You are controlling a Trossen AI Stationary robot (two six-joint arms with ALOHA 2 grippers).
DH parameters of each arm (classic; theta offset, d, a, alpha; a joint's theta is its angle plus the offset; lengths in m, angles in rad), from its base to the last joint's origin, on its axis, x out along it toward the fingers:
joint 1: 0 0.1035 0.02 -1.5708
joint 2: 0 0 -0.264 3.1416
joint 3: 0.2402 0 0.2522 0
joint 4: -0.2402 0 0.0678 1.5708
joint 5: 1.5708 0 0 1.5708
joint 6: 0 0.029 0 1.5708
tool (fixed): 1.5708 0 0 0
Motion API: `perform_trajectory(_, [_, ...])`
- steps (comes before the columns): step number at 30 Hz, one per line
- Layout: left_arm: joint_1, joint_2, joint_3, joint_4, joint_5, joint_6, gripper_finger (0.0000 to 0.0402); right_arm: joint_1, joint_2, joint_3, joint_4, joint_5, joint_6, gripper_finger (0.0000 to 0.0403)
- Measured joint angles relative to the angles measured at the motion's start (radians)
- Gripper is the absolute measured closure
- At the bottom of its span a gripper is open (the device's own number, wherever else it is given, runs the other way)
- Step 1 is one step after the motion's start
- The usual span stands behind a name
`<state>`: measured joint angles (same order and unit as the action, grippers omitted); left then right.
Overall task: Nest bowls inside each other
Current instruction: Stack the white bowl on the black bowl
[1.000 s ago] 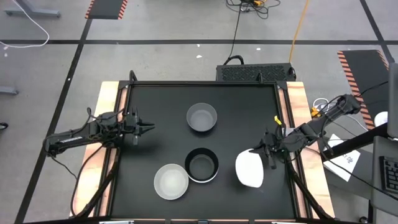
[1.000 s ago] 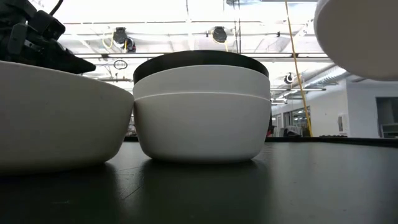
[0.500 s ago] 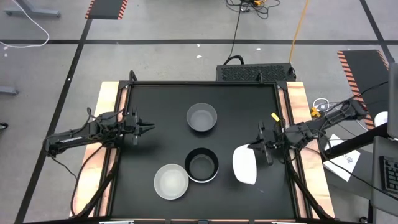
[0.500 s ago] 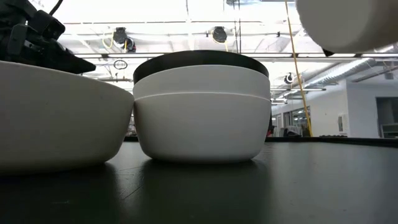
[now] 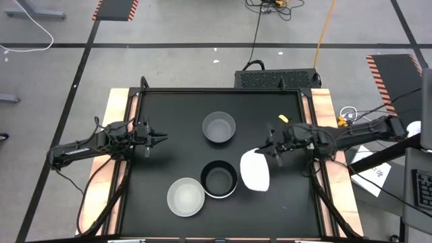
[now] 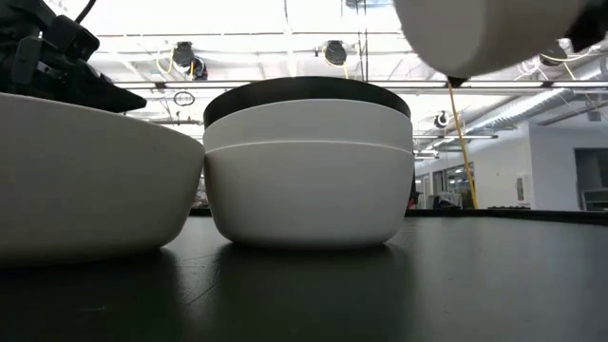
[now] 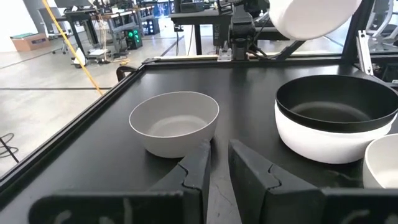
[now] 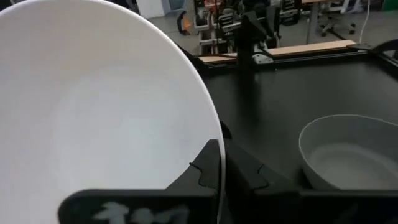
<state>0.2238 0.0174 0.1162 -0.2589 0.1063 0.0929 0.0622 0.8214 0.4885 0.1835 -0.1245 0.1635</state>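
My right gripper [image 5: 271, 155] is shut on a white bowl [image 5: 255, 170], held in the air just right of the stack; the same bowl shows in the low view [image 6: 484, 33]. The stack [image 5: 219, 179] is a black bowl sitting inside a white one [image 6: 309, 180], base on the table. A grey bowl [image 5: 219, 127] stands toward the far edge. A pale translucent bowl [image 5: 185, 196] stands toward the near edge. My left gripper [image 5: 160, 138] waits shut over the table's left side, touching nothing. My right gripper pinches the white bowl by its rim [image 8: 214, 134], one finger [image 8: 205, 171] inside the bowl and the other outside its wall. The fingers reach it roughly level from the table's right. The bowl is lifted clear and tipped steeply on edge.
The black mat has a raised frame [image 5: 307, 128], with wooden strips outside it. Bare mat lies between the grey bowl and the left gripper, and right of the stack under the held bowl. Cables and papers lie off the table to the right.
My right gripper has carried the white bowl toward the table's left and a little toward the far edge, closing on the black-and-white stack. The bowl has stayed clear of the table and shows about as wide from above as before, still tipped on edge.
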Motion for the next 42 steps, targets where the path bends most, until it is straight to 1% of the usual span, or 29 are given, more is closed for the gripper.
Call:
perform_trajectory(5, [0.0,0.0,0.0,0.0,0.0,0.005,0.0341,-0.065,0.138,0.094,0.035,-0.118,-0.001,0.0403])
perform_trajectory(14, [0.0,0.0,0.0,-0.001,0.0,0.003,0.0341,-0.143,0.322,0.269,0.02,-0.276,-0.02,0.0403])
perform_trajectory(17, [0.0,0.0,0.0,-0.001,0.0,0.003,0.0341,-0.162,0.38,0.327,-0.018,-0.323,-0.019,0.0403])
perform_trajectory(22, [0.0,0.0,0.0,-0.003,0.001,0.002,0.0341,-0.179,0.479,0.429,-0.098,-0.327,-0.022,0.0403])
perform_trajectory(26, [0.0,0.0,0.0,-0.003,0.003,0.002,0.0341,-0.186,0.562,0.508,-0.155,-0.375,-0.026,0.0403])
perform_trajectory(28, [0.0,0.0,0.0,-0.003,0.006,0.002,0.0341,-0.186,0.6,0.55,-0.186,-0.378,-0.027,0.0403])
perform_trajectory(31, [0.0,0.0,0.0,-0.003,0.006,0.001,0.0341,-0.186,0.66,0.626,-0.274,-0.378,-0.036,0.0403])
perform_trajectory(34, [0.0,0.0,0.0,-0.003,0.006,0.001,0.0341,-0.18,0.721,0.708,-0.379,-0.375,-0.058,0.0403])
perform_trajectory(37, [0.0,0.0,0.0,-0.004,0.006,0.001,0.0341,-0.17,0.773,0.769,-0.429,-0.369,-0.061,0.0403])
perform_trajectory(42, [0.0,0.0,0.0,-0.007,0.007,0.0,0.0341,-0.164,0.844,0.86,-0.569,-0.318,-0.071,0.0403])
